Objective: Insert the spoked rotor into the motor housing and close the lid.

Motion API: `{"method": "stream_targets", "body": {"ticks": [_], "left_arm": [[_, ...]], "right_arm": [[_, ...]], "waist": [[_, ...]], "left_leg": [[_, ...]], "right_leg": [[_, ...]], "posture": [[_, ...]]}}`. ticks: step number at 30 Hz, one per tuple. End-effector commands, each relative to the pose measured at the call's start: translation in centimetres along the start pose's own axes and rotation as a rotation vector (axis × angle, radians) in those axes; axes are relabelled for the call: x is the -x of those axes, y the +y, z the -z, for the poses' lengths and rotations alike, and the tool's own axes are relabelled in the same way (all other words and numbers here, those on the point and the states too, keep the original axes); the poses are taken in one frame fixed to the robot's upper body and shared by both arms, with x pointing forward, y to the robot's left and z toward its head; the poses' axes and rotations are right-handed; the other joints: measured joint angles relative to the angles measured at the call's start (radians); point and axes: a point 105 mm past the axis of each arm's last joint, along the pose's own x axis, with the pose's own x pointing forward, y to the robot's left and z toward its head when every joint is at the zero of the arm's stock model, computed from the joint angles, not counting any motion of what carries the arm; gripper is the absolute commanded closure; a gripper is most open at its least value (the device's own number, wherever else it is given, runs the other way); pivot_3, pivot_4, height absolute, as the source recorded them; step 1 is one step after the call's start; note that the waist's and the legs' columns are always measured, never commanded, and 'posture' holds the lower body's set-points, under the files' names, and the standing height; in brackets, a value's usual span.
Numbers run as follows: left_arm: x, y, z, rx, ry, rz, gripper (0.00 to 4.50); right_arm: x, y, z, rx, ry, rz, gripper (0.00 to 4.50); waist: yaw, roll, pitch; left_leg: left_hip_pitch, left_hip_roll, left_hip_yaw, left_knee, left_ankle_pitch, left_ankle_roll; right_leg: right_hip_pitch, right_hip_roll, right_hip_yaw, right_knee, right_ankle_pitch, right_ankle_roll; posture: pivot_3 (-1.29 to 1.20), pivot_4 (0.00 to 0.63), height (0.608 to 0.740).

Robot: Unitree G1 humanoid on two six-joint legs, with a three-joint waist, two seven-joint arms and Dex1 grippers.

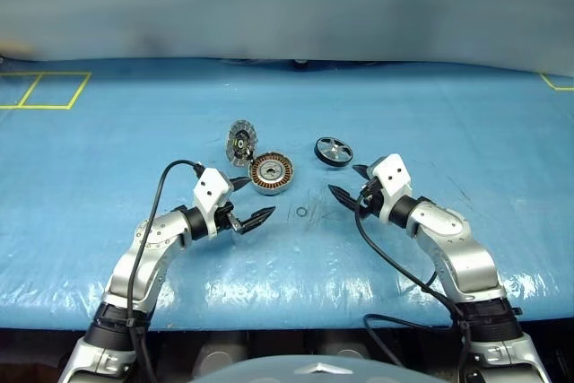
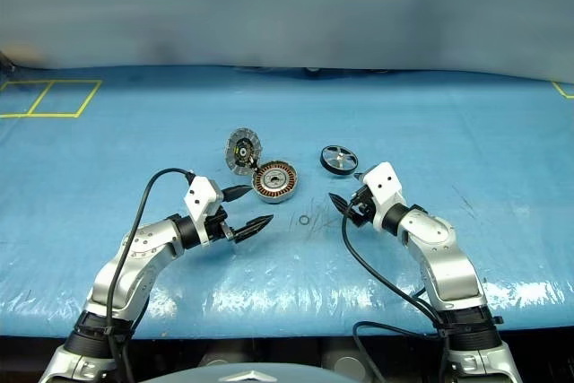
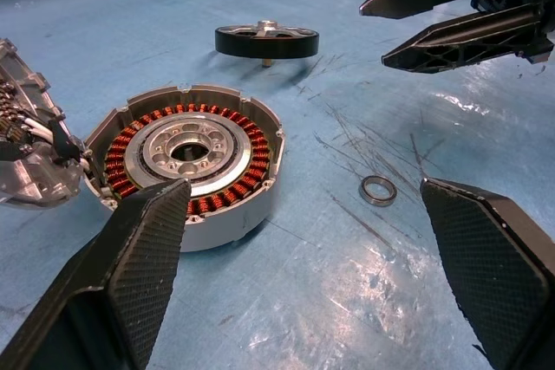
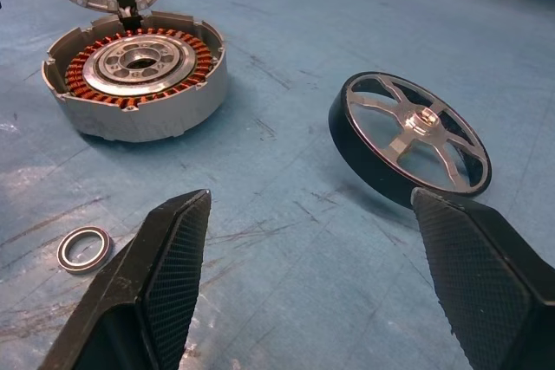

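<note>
The motor housing [image 1: 271, 173] lies on the blue table with its copper windings and silver hub facing up. Its lid [image 1: 240, 143] stands tilted open at the housing's far left edge, ribbed face showing. To the right, apart from the housing, the spoked rotor [image 1: 333, 151] rests slightly tilted on the table, black rim around silver spokes. My left gripper [image 1: 256, 199] is open and empty just short of the housing [image 3: 186, 158]. My right gripper [image 1: 345, 179] is open and empty too, near the rotor [image 4: 409, 138] on its near side.
A tiny thin ring [image 1: 301, 213] lies on the table between the two grippers. Yellow tape squares [image 1: 45, 89] mark the far left corner. The blue table cover [image 1: 466, 123] stretches wide on both sides, its front edge close below my arms.
</note>
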Motion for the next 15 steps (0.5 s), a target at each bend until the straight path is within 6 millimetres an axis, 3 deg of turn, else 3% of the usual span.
{"method": "stream_targets", "body": {"ticks": [1, 15], "left_arm": [[0.10, -0.33, -1.51, -0.059, -0.046, 0.011, 0.01], [0.10, -0.46, -1.31, -0.061, -0.038, 0.013, 0.01]], "right_arm": [[-0.10, 0.34, -1.02, 0.019, -0.043, -0.011, 0.61], [-0.21, 0.64, -0.76, 0.012, -0.036, -0.019, 0.61]], "waist": [[0.000, 0.000, 0.000], [0.000, 0.000, 0.000]], "left_leg": [[0.000, 0.000, 0.000, 0.000, 0.000, 0.000], [0.000, 0.000, 0.000, 0.000, 0.000, 0.000]], "right_leg": [[0.000, 0.000, 0.000, 0.000, 0.000, 0.000], [0.000, 0.000, 0.000, 0.000, 0.000, 0.000]], "posture": [[0.00, 0.150, 0.740], [0.00, 0.150, 0.740]]}}
